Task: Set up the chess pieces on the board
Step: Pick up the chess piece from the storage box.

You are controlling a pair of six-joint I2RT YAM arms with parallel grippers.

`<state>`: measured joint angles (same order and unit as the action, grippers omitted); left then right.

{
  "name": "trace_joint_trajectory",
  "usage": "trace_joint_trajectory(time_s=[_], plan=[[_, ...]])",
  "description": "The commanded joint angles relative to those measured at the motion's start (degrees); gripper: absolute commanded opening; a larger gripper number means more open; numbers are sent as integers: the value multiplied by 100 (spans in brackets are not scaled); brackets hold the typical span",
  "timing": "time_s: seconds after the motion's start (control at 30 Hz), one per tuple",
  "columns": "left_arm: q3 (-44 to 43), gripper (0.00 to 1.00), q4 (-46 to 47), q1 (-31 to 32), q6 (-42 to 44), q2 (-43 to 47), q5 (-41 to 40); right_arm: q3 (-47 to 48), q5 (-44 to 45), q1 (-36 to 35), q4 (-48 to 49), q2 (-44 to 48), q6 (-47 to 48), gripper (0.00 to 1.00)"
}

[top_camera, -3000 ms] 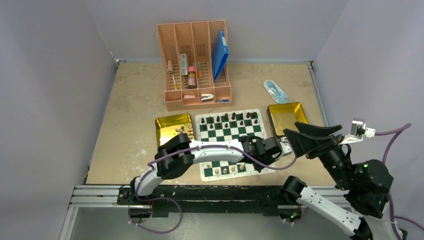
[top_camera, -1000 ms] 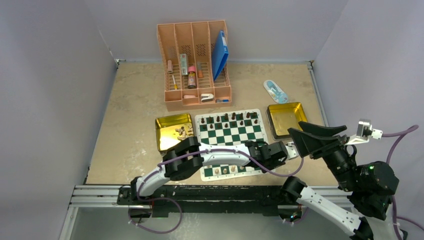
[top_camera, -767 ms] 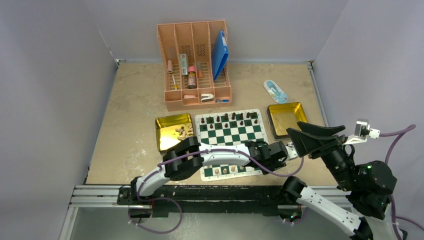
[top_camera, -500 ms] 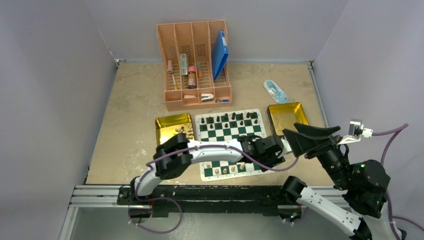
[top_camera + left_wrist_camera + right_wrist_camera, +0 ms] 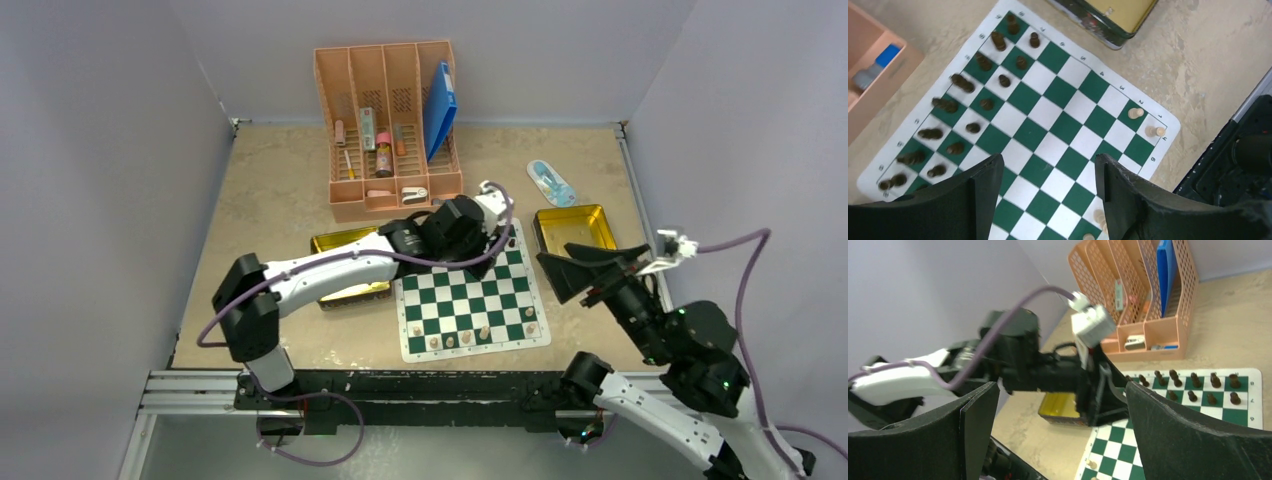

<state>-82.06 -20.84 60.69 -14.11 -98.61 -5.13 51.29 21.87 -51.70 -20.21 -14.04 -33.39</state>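
**Both grippers above the table, fingers wide**

The board (image 5: 462,300) is a thin, flat green-and-white mat with a white border. It lies at lower centre of the top view, its near edge close to the front rail. The dark chess pieces (image 5: 983,61) fill two rows at upper left of the left wrist view. A few pale chess pieces (image 5: 1135,113) stand by the right corner, and the middle squares are bare.

The left gripper (image 5: 1048,165) hangs over the board, fingers spread with nothing between them. The right gripper (image 5: 1062,386) sits high, right of the board, fingers wide and holding nothing.

Shiny gold tins flank the mat, the left tin (image 5: 335,244) and the right tin (image 5: 572,228). A pink mesh organiser (image 5: 390,120) stands at upper centre on the mottled beige table (image 5: 270,200).
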Motion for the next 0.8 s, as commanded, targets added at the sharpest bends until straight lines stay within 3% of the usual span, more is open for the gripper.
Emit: trace_joint_trajectory(time_s=[0.0, 0.13, 0.3, 0.47, 0.67, 0.77], plan=[[501, 67, -78, -533, -792, 844, -26, -118, -47, -47, 301, -577, -53, 99], [902, 69, -678, -1440, -1357, 1419, 475, -441, -238, -50, 611, -964, -103, 99], [1752, 75, -823, -2364, -1441, 2395, 241, -678, -491, -50, 855, -1685, -63, 99], [2251, 59, -1143, -3039, -1150, 2743, -499, -718, -530, -50, 1172, -2207, -4, 98], [1793, 42, -1576, -3074, -783, 1918, -471, -1023, -931, -48, 1744, -2208, -87, 84], [1655, 38, -1429, -3074, -749, 1628, -362, -1013, -1020, -48, 1727, -2258, -17, 82]])
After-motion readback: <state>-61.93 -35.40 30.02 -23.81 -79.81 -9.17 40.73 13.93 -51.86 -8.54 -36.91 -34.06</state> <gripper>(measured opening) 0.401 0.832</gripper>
